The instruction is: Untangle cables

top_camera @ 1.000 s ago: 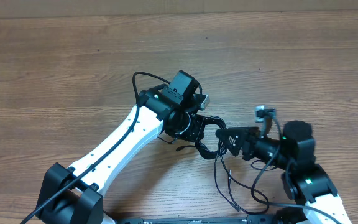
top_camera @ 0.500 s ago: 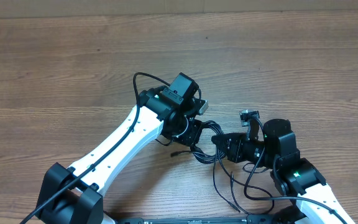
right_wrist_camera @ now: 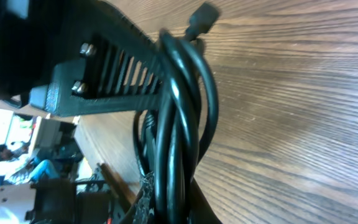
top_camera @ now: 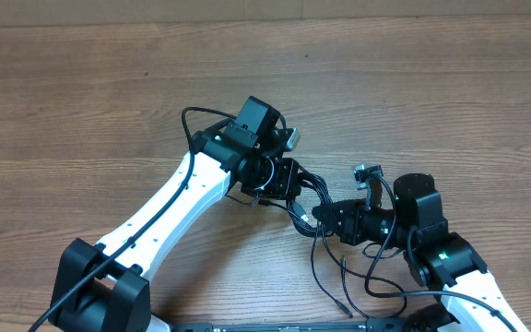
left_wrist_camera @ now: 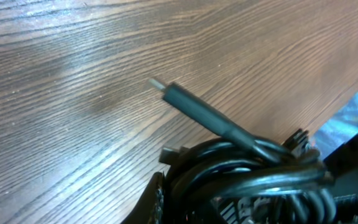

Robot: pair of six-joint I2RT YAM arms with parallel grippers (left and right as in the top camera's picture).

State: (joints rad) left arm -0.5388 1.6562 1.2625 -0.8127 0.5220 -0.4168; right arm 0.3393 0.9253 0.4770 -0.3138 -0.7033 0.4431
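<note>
I have both tools meeting a little right of centre, near the front of the brown wood-grain table [top_camera: 81, 92]. The tangled bundle of thin black cables [top_camera: 308, 205] is stretched between them. The left gripper [top_camera: 289, 187] is closed on the bundle's left end and the right gripper [top_camera: 326, 214] is clamped on its right end, so the two sets of jaws sit just beside each other. In the left wrist view the cables [left_wrist_camera: 253, 171] are a tight knot of loops against the fingers. One straight black plug [left_wrist_camera: 194, 111] with a small metal tip sticks up and left out of it, above bare wood. In the right wrist view the cables [right_wrist_camera: 182, 106] run as a thick twisted loop from the bottom of the frame up to a small connector at the top. A ribbed black finger with two screws lies against them, and I cannot tell whose it is. Loose strands hang from the bundle toward the near table edge, ending close to it between the two arm bases. The far side of the table is open wood up to its back edge, with wide bare stretches to left and right. The cramped side is the front, where both white arms and the trailing strands crowd the near edge.
</note>
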